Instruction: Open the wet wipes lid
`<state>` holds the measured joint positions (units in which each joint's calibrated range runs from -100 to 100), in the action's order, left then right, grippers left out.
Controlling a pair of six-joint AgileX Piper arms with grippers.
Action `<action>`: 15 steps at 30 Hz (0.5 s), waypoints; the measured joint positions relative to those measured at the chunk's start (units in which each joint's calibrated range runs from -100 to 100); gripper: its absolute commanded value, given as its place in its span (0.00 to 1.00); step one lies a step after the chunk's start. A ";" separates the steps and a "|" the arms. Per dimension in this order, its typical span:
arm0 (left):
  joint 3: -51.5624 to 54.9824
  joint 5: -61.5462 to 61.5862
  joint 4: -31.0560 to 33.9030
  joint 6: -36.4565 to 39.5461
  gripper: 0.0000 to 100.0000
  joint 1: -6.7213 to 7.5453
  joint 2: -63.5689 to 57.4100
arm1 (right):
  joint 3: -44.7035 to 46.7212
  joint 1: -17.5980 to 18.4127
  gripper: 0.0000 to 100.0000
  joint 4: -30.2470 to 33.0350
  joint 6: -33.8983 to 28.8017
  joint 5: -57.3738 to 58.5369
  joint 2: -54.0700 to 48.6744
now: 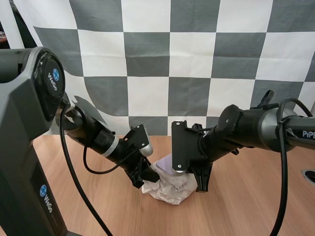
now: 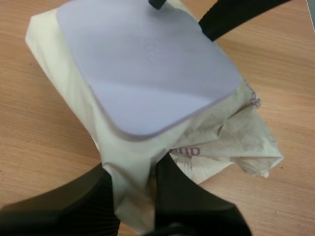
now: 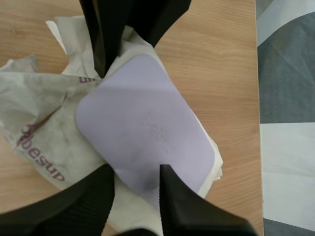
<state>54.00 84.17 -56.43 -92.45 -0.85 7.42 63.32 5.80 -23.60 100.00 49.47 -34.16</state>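
The pack of wet wipes (image 1: 170, 191) lies on the table between both arms, a crumpled cream wrapper with a lavender lid flap (image 1: 165, 164) on top. My left gripper (image 1: 142, 179) is shut on the pack's left end; the cream wrapper (image 2: 133, 167) is pinched between its fingers (image 2: 88, 206). The lavender lid (image 2: 147, 69) spreads beyond them, its near edge standing a little off the wrapper. My right gripper (image 1: 199, 181) is at the pack's other end. There the lid's edge (image 3: 140, 177) sits between its fingers (image 3: 187, 206), which close on it. The left gripper (image 3: 123, 29) holds the left end.
The wooden table (image 1: 256, 206) stretches bare to the right and front of the pack. My left arm's large dark base (image 1: 24, 147) stands at the near left. A round hole in the tabletop (image 1: 309, 176) lies at the far right edge.
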 measured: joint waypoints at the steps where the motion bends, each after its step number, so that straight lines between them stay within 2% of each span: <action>1: 0.00 0.00 0.00 0.00 0.00 0.00 0.00 | 0.00 0.00 0.43 0.00 0.00 0.00 0.00; 12: 0.00 0.00 1.43 0.00 0.00 0.00 0.00 | 0.00 0.00 0.42 3.89 0.00 -2.32 0.00; 14: 0.00 0.00 1.43 0.00 0.00 0.00 0.00 | 0.00 0.00 0.35 3.89 0.00 -1.72 0.00; 15: 0.00 0.00 1.43 0.00 0.00 0.00 0.00 | 0.00 0.00 0.28 3.89 0.00 -1.27 0.00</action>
<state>54.00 84.17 -55.01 -92.45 -0.85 7.42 63.32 5.80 -19.71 100.00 48.20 -34.16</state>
